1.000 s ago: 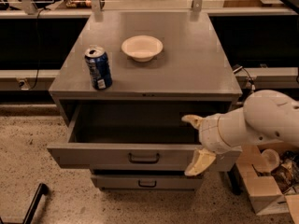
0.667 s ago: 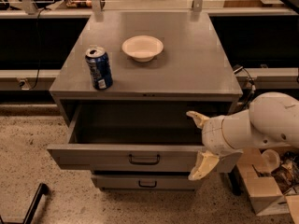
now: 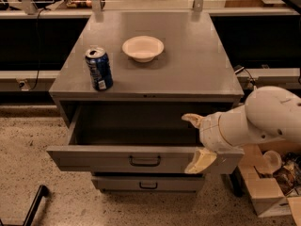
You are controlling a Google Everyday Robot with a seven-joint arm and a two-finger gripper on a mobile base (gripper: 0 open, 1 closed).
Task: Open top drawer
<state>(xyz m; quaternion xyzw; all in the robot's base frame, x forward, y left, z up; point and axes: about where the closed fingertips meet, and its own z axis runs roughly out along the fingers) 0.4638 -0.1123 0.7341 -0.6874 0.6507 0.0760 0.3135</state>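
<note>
The top drawer of the grey cabinet stands pulled out, its deep box empty and its small black bar handle at the centre of the front. My gripper is at the drawer's right end. Its fingers are spread apart: one cream finger lies over the drawer's inside, the other hangs in front of the drawer's face. It holds nothing. A shorter drawer below is closed.
A blue soda can and a white bowl stand on the cabinet top. A cardboard box with clutter sits on the floor at the right. A black bar lies on the floor at the lower left.
My gripper and arm have stayed in nearly the same place at the drawer front. The drawer stays pulled out as before.
</note>
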